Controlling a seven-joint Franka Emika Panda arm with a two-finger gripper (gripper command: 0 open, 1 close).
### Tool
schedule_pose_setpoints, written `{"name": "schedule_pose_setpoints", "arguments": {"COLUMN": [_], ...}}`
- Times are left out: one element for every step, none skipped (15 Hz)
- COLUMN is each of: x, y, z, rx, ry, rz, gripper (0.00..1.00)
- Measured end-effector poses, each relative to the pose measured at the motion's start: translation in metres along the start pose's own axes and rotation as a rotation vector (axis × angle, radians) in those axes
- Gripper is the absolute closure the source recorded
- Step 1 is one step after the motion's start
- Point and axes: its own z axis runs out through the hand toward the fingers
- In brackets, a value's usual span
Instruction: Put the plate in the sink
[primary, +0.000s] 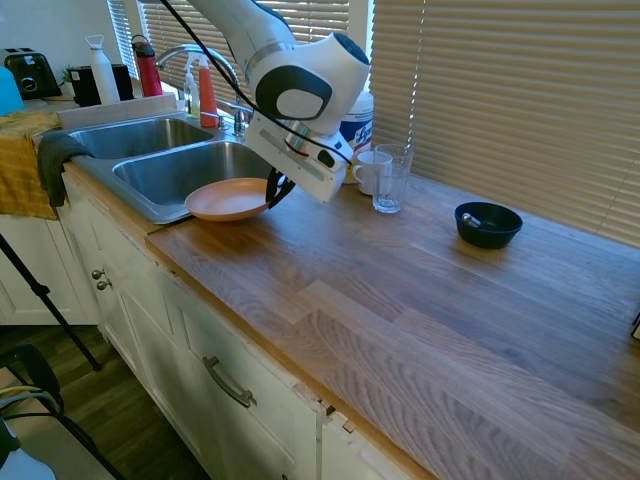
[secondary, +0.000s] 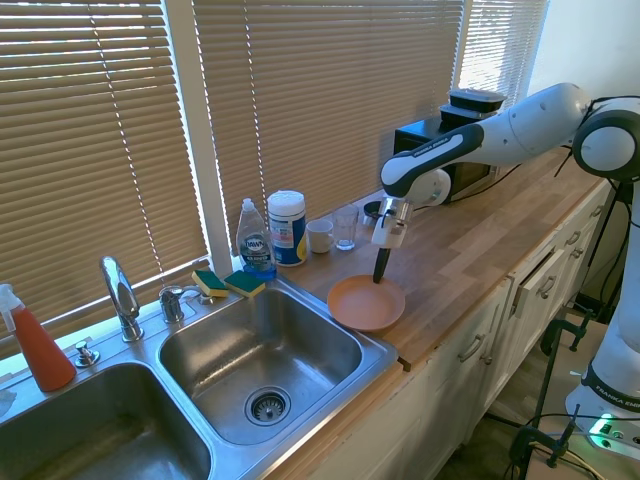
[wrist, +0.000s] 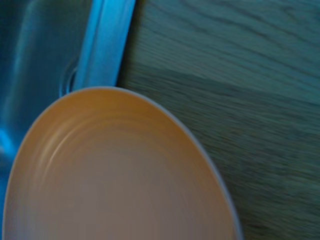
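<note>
Our white jointed arm (secondary: 500, 130) reaches in from three o'clock in the second exterior view, our black two-finger gripper (secondary: 380, 276) pointing down at a slant, fingers pressed together.

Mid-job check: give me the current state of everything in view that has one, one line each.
plate: gripped at its rim, overhanging the sink edge, not yet in the basin
gripper: shut on the plate rim
sink: both basins empty, faucet off
glass: upright, looks empty
mug: upright
dark bowl: upright on the counter

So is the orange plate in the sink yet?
Not yet. The plate sits at the sink's rim, partly over the basin edge, with the pincer at its counter side.
</note>
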Motion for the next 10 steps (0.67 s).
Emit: {"name": "schedule_pose_setpoints", "arguments": {"x": [-0.009, -0.019, -0.030, -0.039, -0.048, -0.054, -0.055, -0.056, -0.058, -0.062], "y": [-0.011, -0.023, -0.036, -0.047, -0.058, -0.070, -0.071, -0.076, -0.086, -0.100], "z": [-0.006, -0.012, -0.015, -0.016, -0.016, -0.018, -0.018, -0.018, -0.017, -0.014], "rx": [0.007, 0.013, 0.018, 0.025, 0.028, 0.031, 0.032, 0.033, 0.034, 0.034], "ry": [0.001, 0.003, 0.000, -0.003, -0.004, -0.001, 0.000, 0.001, 0.002, 0.000], "rz": [0.000, -0.001, -0.001, -0.003, -0.004, -0.002, -0.002, -0.002, -0.009, -0.027], "gripper": [1.00, 1.00, 1.00, 1.00, 1.00, 1.00, 1.00, 1.00, 1.00, 1.00]}}
